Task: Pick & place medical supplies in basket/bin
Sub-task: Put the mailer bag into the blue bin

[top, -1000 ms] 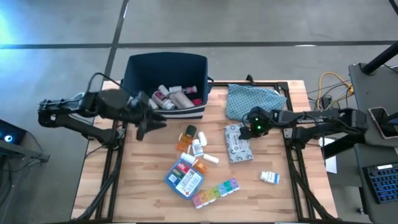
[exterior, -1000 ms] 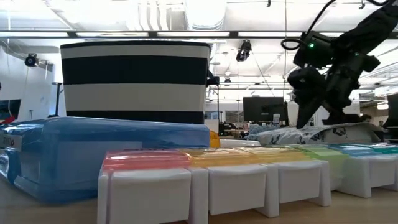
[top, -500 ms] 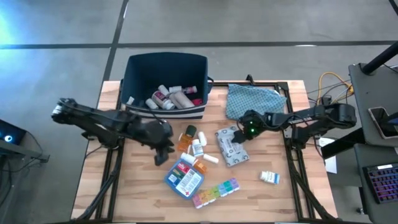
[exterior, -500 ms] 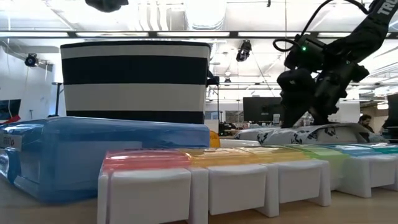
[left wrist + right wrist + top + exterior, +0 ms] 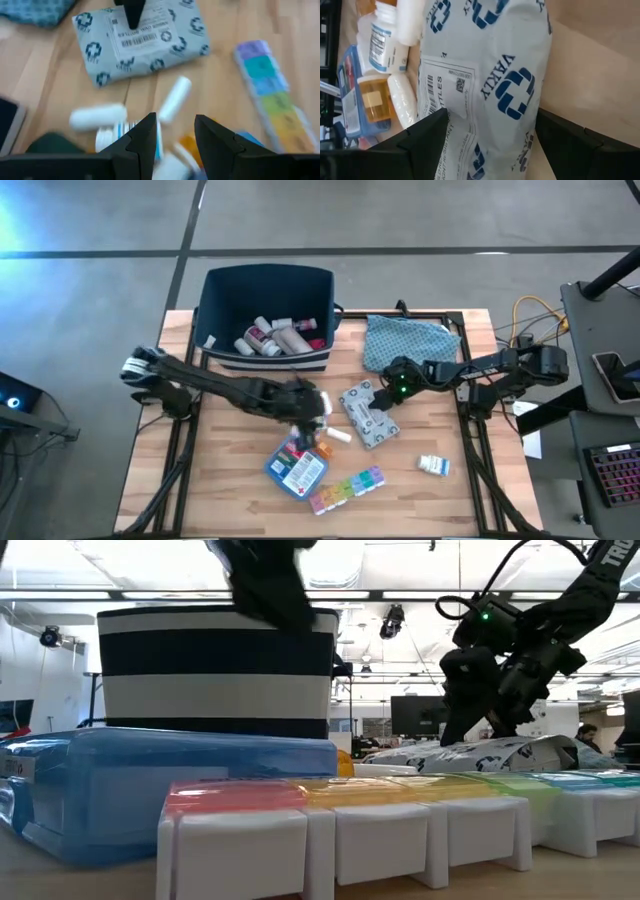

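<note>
My left gripper is open and hovers over the cluster of white and orange pill bottles in the middle of the table; a white tube lies just ahead of its fingers. My right gripper is on the white wipes packet. The navy bin stands at the far edge with several bottles inside. The blue first-aid pouch and the rainbow pill organizer lie flat near the near edge. My right gripper is part open at the wipes packet's far-right side, one finger over its top, not pinching it. The fingers come slanting down from the table's right. In the low view that side is tipped up a little and the other side lies on the table.
A teal patterned cloth pouch lies beyond the right gripper by the far edge. A small white pill bottle sits alone toward the near right. Bare wood shows on the table's left and near-left.
My left arm has swung from beside the bin toward the table's right and near edge and now hangs over the bottle cluster. My right gripper has moved slightly left; the wipes packet has turned and slid left with it.
</note>
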Motion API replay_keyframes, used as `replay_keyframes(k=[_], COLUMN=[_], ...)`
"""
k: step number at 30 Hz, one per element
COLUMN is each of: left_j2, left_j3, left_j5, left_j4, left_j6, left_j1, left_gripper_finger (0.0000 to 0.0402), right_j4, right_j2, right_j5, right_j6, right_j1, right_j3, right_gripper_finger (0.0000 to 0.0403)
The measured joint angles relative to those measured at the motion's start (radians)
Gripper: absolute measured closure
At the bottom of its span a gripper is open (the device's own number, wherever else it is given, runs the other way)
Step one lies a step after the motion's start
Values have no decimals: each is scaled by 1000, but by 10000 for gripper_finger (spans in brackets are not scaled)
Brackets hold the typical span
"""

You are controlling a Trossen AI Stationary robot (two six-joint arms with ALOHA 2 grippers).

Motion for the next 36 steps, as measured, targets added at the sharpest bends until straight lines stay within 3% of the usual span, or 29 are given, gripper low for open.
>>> replay_keyframes(k=[7,10,15,25,32,36], left_j2=[192,257,330,357,357,336], left_j3=[-3,-1,22,30,30,31], left_j5=[125,130,127,106,102,97], left_j4=[239,331,348,380,391,366], left_j6=[-34,-58,-72,-44,-27,-23], left_j1=[43,35,37,70,76,74], left_gripper_finger=[287,287,287,287,287,287], right_j4=[8,7,7,2,3,-18], right_j2=[35,34,34,92,196,218], right_j5=[-3,-25,-54,-42,-14,-15], right_j6=[-35,-51,-55,-54,-56,-59], right_j1=[8,15,42,163,177,178], right_j3=[37,50,74,132,223,264], right_gripper_finger=[119,119,119,119,121,150])
